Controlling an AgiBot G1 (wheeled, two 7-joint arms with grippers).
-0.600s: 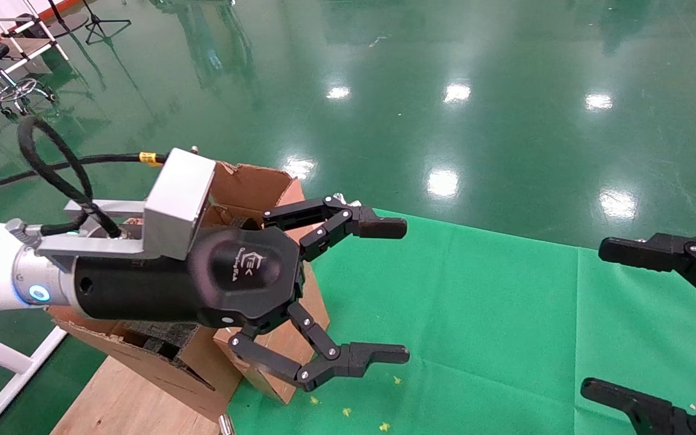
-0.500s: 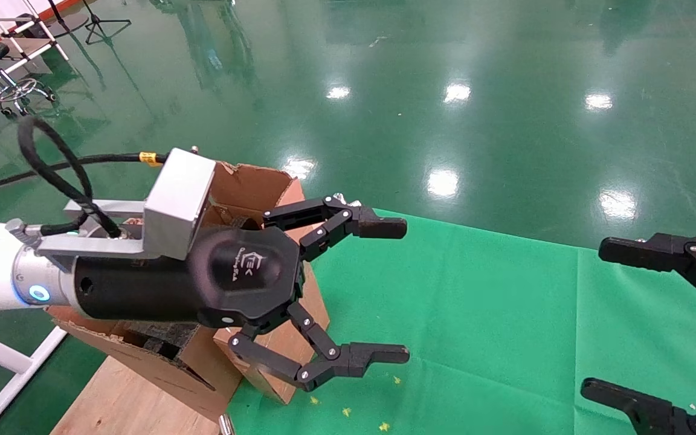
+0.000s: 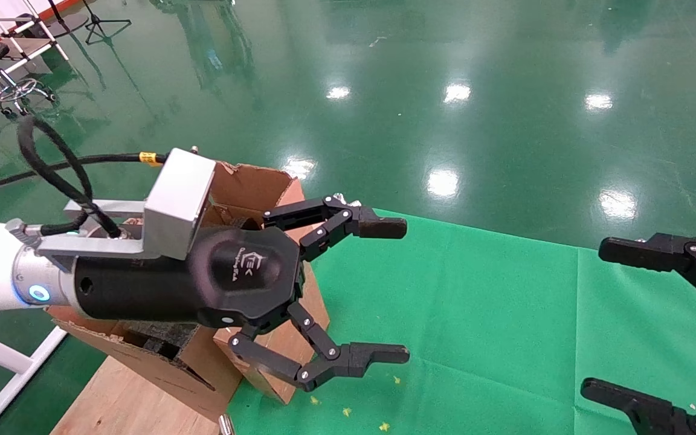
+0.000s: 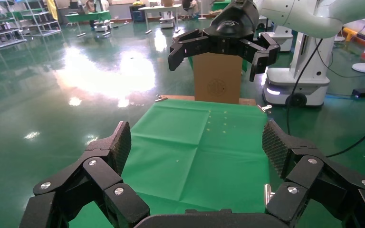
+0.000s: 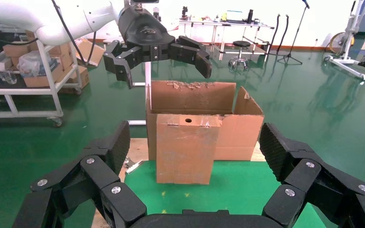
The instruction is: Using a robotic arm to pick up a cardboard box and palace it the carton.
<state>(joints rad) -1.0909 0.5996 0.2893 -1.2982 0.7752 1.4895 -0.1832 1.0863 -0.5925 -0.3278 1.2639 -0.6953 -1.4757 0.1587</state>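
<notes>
Cardboard box (image 5: 185, 147) stands upright, touching the carton (image 5: 204, 102), directly below your left end effector (image 3: 378, 290), which hangs spread wide, empty; right end effector (image 3: 638, 320), also spread, sits farther.

You can read only one marking. On the black housing of the left gripper (image 3: 393, 290), in the head view, a white logo shows an angular emblem followed by letters that look like "TEK". A smaller line of white print sits beneath it, too fine for you to make out. The same logo shows on that housing in the right wrist view, but it is too small to read there. In the left wrist view, the upright brown box (image 4: 217, 78) carries a round printed stamp on its face, and its contents are illegible.
</notes>
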